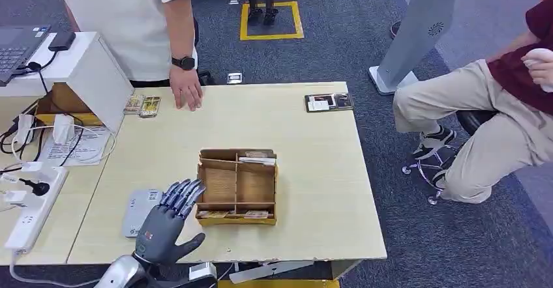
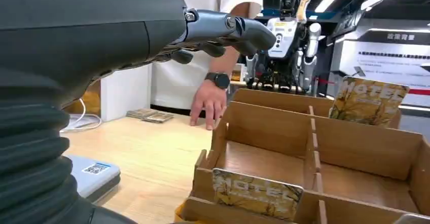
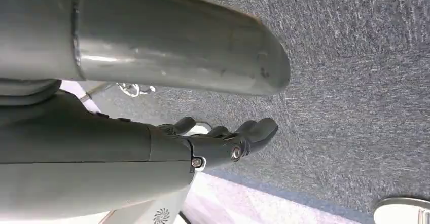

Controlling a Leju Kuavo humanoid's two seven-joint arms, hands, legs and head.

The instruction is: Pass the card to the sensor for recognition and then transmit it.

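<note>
- Left hand (image 1: 171, 219) hovers empty, fingers spread, between the grey sensor pad (image 1: 138, 211) and the cardboard divider box (image 1: 237, 185).
- Hotel cards (image 2: 257, 192) stand in the box's near slot on the worktop (image 1: 313, 164).
- Right hand (image 3: 223, 140) hangs over carpet, fingers loosely apart, holding nothing.

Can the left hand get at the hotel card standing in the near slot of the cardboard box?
Probably yes: the left hand hovers open beside the cardboard box, and nothing covers the hotel card in the near slot.
</note>
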